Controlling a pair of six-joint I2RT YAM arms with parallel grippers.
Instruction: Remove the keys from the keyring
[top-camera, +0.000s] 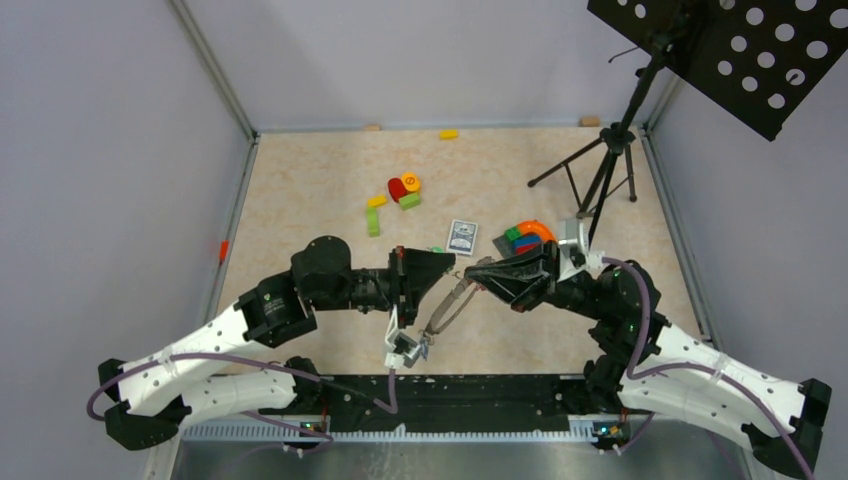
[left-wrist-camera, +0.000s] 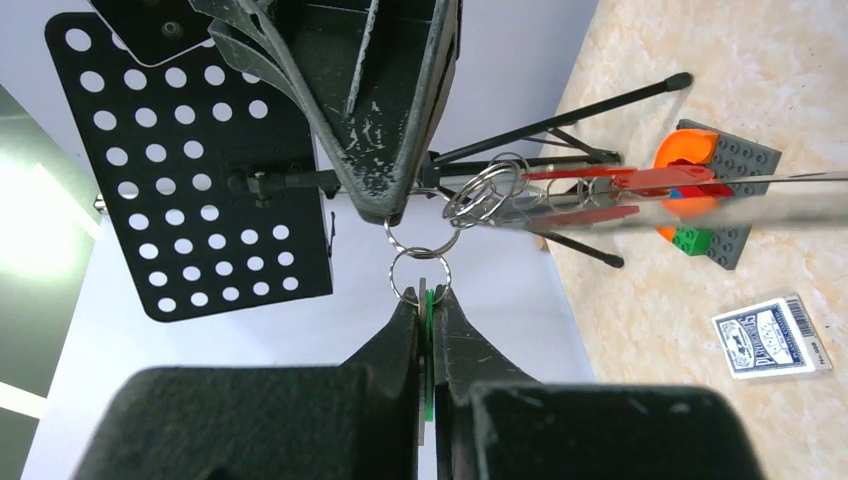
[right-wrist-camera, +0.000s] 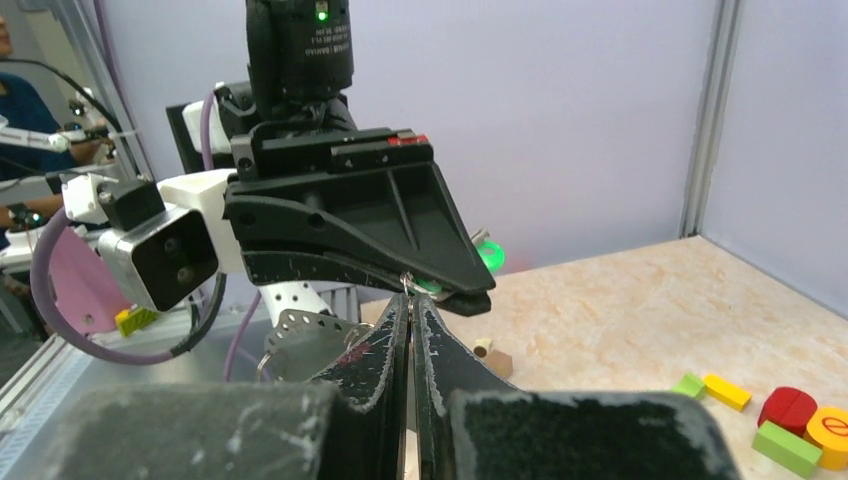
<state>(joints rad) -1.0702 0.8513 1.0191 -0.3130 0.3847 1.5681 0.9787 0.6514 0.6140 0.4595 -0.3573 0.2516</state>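
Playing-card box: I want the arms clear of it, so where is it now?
In the top view the playing-card box lies mid-table, between the long green block on its left and the orange arch block on its right.

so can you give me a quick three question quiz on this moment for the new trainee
1. True or false: the left fingers and the right fingers are both shut.
2. The tag pinched in the left fingers is: a) red b) green c) yellow
3. Are the keys lying on the table or held up off it?
Key: 1 true; 2 b; 3 held up off it.
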